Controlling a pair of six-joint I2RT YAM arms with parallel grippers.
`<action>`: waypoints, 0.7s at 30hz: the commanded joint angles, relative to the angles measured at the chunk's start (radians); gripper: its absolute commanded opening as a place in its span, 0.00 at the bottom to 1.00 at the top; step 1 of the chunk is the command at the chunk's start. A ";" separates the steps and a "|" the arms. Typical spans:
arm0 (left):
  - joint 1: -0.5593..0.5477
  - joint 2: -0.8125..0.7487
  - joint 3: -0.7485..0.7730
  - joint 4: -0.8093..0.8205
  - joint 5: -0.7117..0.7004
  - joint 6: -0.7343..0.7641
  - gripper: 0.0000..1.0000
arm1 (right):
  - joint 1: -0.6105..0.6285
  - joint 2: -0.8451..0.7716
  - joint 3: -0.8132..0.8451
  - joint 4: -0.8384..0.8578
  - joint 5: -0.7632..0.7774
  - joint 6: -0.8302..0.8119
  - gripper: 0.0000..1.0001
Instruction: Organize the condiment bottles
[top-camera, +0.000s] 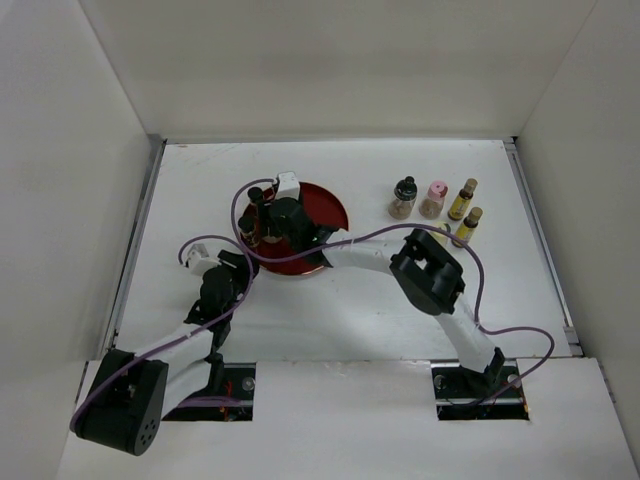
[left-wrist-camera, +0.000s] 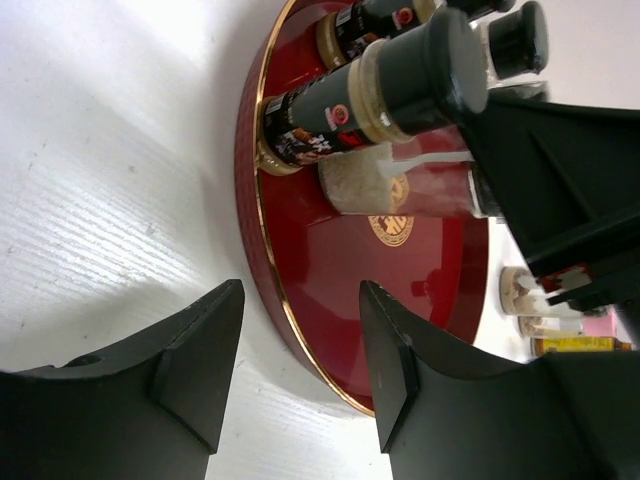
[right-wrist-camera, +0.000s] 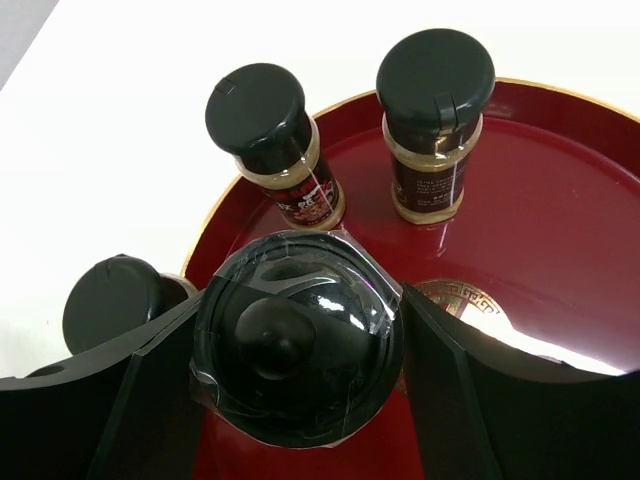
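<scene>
A red round tray (top-camera: 330, 205) holds several dark-capped spice jars. My right gripper (top-camera: 283, 222) is over the tray, open around a jar with a black domed cap (right-wrist-camera: 298, 340) wrapped in clear film; its fingers (right-wrist-camera: 450, 390) flank the cap. Two more dark-capped jars (right-wrist-camera: 270, 135) (right-wrist-camera: 435, 110) stand behind it, and another cap (right-wrist-camera: 115, 300) shows at the left. My left gripper (left-wrist-camera: 300, 300) is open and empty, low at the tray's near-left rim (left-wrist-camera: 262, 260). A dark-capped jar (top-camera: 404, 197), a pink-capped jar (top-camera: 434, 198) and two yellow bottles (top-camera: 462, 199) stand on the table at the right.
White walls enclose the table on three sides. The right arm's elbow (top-camera: 430, 270) and a purple cable (top-camera: 480, 300) lie in front of the bottles at the right. The left arm (top-camera: 215, 295) stretches from the front left to the tray's near-left rim.
</scene>
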 joint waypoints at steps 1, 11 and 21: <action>0.005 0.013 -0.018 0.043 0.009 -0.007 0.48 | 0.006 -0.012 0.047 0.053 0.034 0.014 0.75; 0.005 0.014 -0.015 0.048 0.009 -0.007 0.48 | 0.011 -0.166 -0.097 0.101 0.028 0.019 0.91; -0.003 0.019 -0.012 0.048 0.002 -0.001 0.48 | 0.002 -0.438 -0.372 0.182 0.020 0.036 0.96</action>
